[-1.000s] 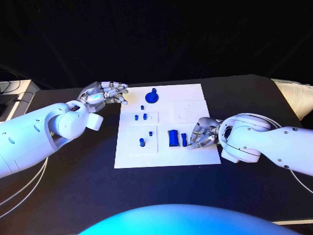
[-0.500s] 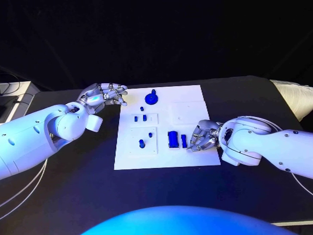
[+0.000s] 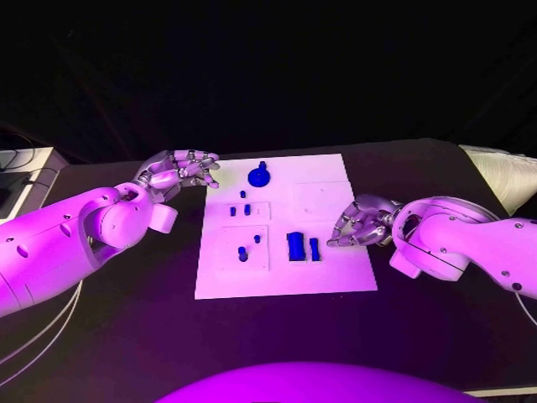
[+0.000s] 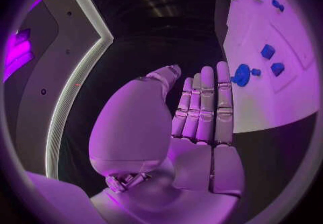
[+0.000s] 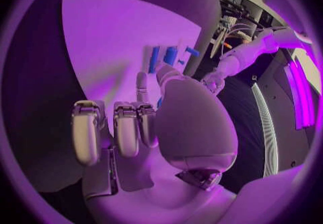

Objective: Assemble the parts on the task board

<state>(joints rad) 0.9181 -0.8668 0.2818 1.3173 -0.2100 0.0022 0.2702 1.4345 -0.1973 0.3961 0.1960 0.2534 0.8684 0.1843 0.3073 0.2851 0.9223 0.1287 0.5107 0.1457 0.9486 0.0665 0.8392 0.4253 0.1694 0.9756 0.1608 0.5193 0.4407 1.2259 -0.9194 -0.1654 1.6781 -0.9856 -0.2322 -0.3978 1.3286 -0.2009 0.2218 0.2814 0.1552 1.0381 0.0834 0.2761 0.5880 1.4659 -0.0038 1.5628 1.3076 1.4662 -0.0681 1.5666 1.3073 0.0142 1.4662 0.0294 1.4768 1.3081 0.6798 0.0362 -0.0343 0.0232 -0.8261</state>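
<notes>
Two hands flank your task board [image 3: 329,273], which lies flat in the middle of the black table [image 3: 159,336].

Starting at the left edge: your left hand [image 3: 180,170] sits just beside the board's far left corner, over the dark table rather than the white plate. In the left wrist view its fingers [image 4: 205,105] are straight and close together, palm flat, nothing in its grasp. It is released and touching no part.

Moving onto the board: a round blue part with a small stem [image 3: 259,175] rests near the far edge. Below it you have a small blue peg [image 3: 243,194], then a pair of short blue parts [image 3: 240,211] side by side in a raised square section. Nearer the robot, a second square section carries two more small blue pieces [image 3: 248,248], one taller than the other. To their right, a larger blue block [image 3: 295,246] and a narrow blue bar [image 3: 315,248] stand side by side, just apart. The far right section of the board shows a faint square outline [image 3: 320,195].

At the right edge: your right hand [image 3: 363,225] hovers at the board's right margin, near the narrow bar. Its fingers [image 5: 128,127] are curled inward; the right wrist view shows nothing between them. Whether any fingertip touches the board, you cannot tell from these views.
</notes>
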